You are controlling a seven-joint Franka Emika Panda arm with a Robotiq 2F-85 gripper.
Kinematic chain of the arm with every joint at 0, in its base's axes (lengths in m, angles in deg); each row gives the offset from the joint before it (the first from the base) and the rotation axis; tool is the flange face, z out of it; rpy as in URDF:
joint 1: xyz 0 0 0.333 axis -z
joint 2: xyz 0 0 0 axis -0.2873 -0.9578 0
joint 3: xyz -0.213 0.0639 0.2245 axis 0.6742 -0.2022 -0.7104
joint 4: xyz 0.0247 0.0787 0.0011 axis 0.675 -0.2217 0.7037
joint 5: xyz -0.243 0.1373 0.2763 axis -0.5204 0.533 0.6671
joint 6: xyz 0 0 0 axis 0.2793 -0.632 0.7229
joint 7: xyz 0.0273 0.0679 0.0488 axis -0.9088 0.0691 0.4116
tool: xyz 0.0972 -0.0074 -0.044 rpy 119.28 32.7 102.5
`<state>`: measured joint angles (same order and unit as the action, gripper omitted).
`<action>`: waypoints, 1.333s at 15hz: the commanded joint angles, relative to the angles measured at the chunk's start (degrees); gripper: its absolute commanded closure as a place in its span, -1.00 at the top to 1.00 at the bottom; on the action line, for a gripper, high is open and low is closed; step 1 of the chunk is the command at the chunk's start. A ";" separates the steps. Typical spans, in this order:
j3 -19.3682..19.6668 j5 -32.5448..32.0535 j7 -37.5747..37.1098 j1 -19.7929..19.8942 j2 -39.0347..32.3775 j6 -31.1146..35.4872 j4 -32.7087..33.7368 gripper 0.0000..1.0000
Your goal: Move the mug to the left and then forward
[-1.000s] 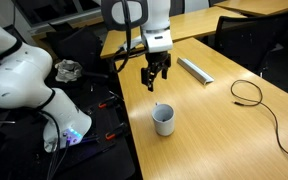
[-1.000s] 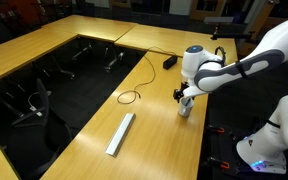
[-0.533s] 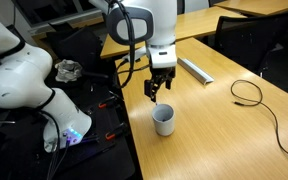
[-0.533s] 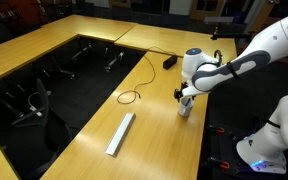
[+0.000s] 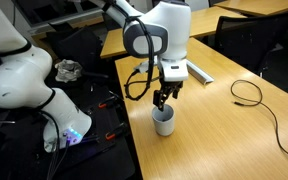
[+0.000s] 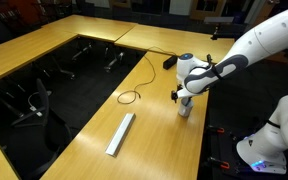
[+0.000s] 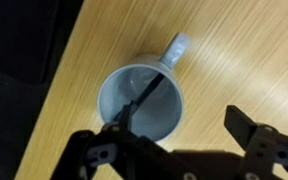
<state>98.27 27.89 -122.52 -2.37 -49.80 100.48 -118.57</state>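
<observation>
The small white-grey mug (image 5: 164,122) stands upright on the wooden table near its edge; it also shows in an exterior view (image 6: 186,109). In the wrist view the mug (image 7: 139,100) is seen from above, its handle (image 7: 176,47) pointing to the upper right. My gripper (image 5: 162,101) hangs just above the mug, open and empty. In the wrist view the gripper (image 7: 179,135) has one finger over the mug's near rim and the other finger (image 7: 246,128) over bare table beside it. A thin dark line crosses the mug's inside.
A long flat silver-grey bar (image 5: 194,69) lies further back on the table (image 5: 214,130), also seen in an exterior view (image 6: 120,133). A black cable (image 5: 249,92) loops on the table. The table edge runs close beside the mug, with a white robot body (image 5: 24,85) beyond it.
My gripper has come down and toward the mug, from above and behind it to just over its rim. The mug has not moved.
</observation>
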 commanded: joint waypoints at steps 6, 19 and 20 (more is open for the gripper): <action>3.16 2.36 -1.16 -4.06 -6.92 3.77 2.77 0.29; 3.72 2.71 0.17 -6.40 -5.85 3.69 1.58 -0.94; 3.96 1.45 -0.86 -7.01 -5.42 3.97 1.44 -0.94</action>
<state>100.88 30.56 -122.69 -7.29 -56.98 103.58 -116.17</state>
